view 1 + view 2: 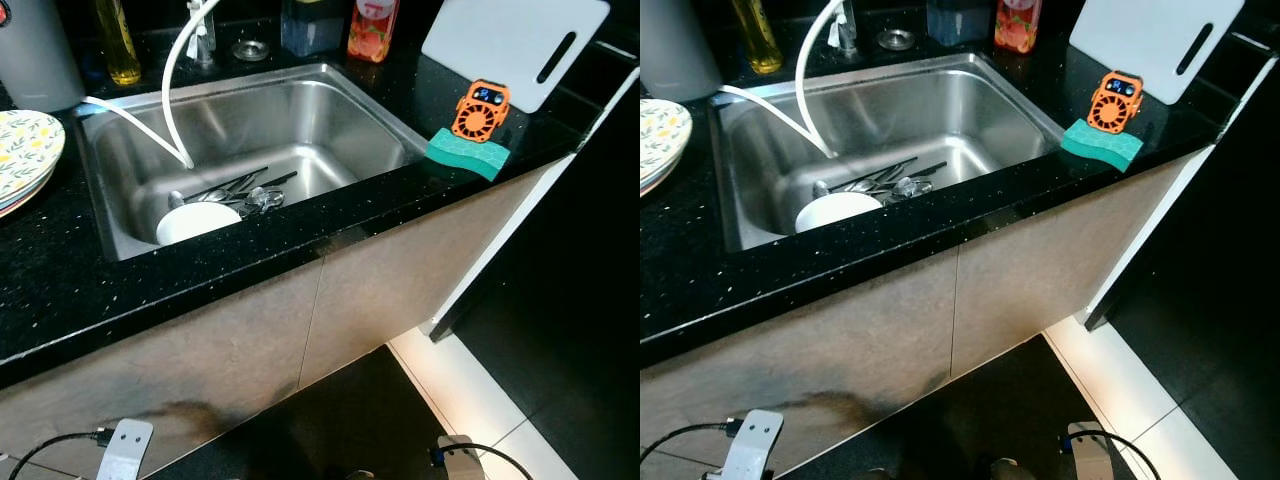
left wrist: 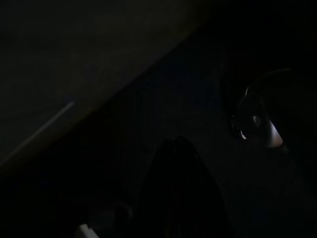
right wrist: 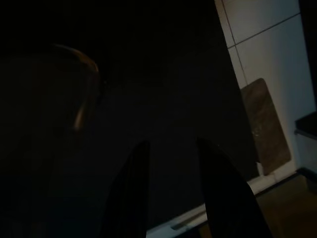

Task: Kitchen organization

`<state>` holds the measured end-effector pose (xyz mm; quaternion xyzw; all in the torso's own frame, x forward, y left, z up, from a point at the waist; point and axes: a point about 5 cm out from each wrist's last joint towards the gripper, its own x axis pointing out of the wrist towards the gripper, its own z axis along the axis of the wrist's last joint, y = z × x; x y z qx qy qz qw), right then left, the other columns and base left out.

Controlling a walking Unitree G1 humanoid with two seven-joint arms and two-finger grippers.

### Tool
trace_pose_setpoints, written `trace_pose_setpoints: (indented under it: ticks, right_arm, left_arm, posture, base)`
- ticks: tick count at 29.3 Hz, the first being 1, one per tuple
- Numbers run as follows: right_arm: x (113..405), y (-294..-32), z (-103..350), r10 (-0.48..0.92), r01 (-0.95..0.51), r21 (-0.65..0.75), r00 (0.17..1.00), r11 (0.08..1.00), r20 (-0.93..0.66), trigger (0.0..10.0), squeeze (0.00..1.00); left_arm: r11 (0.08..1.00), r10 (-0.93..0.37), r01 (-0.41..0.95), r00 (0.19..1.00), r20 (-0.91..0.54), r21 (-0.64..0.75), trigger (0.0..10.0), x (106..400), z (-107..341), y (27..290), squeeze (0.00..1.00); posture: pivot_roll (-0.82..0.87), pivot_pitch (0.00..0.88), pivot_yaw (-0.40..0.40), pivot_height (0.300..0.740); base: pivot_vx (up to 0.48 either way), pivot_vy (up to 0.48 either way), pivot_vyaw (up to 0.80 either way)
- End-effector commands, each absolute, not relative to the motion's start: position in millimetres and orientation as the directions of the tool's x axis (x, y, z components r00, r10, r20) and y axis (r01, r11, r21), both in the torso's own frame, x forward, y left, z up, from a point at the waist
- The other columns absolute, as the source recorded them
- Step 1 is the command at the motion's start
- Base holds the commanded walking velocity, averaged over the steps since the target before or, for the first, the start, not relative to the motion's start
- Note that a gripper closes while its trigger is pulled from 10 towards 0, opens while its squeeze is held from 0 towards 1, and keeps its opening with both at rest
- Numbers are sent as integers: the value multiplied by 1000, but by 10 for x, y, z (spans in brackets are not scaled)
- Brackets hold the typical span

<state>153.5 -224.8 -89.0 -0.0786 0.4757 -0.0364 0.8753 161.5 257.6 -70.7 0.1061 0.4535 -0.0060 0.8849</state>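
Note:
A steel sink (image 1: pixel 330 110) is set into the black speckled counter (image 1: pixel 60 290). In its near left corner lies a white bowl (image 1: pixel 196 220), with several pieces of cutlery (image 1: pixel 245 190) beside it. A white hose (image 1: pixel 175 90) hangs into the basin. Floral plates (image 1: pixel 25 155) are stacked on the counter at the left. A green sponge (image 1: pixel 468 152) with a small orange fan (image 1: pixel 480 110) on it sits to the right of the sink. Both arms move low down. My right gripper (image 3: pixel 172 144) is open in the dark, and my left gripper (image 2: pixel 178 168) is a dim shape.
A white cutting board (image 1: pixel 515 45) leans at the back right. Bottles (image 1: pixel 372 28) and a yellow oil bottle (image 1: pixel 118 40) line the back of the counter, and a grey container (image 1: pixel 35 50) stands far left. Brown cabinet fronts (image 1: pixel 250 340) face me; cables (image 1: pixel 480 455) hang from the brackets on my grippers.

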Motion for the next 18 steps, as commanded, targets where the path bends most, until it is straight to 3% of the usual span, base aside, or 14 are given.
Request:
trace_pose_setpoints:
  ticks: [1, 18]
  right_arm:
    - [1434, -2310, -918, -150, -15, -184, 513, 983, -845, 10000, 0]
    - [1500, -2252, -907, -142, -28, -184, 527, 983, -838, 10000, 0]
  left_arm:
    - [973, 75, 138, 565, -821, 184, 10000, 1527, -770, 2517, 0]
    - [968, 67, 161, 571, -818, 192, 10000, 1518, -793, 2474, 0]
  posture:
    - [80, 145, -54, 740]
    - [79, 141, -53, 740]
  base:
    - [0, 0, 0]
    - [0, 0, 0]
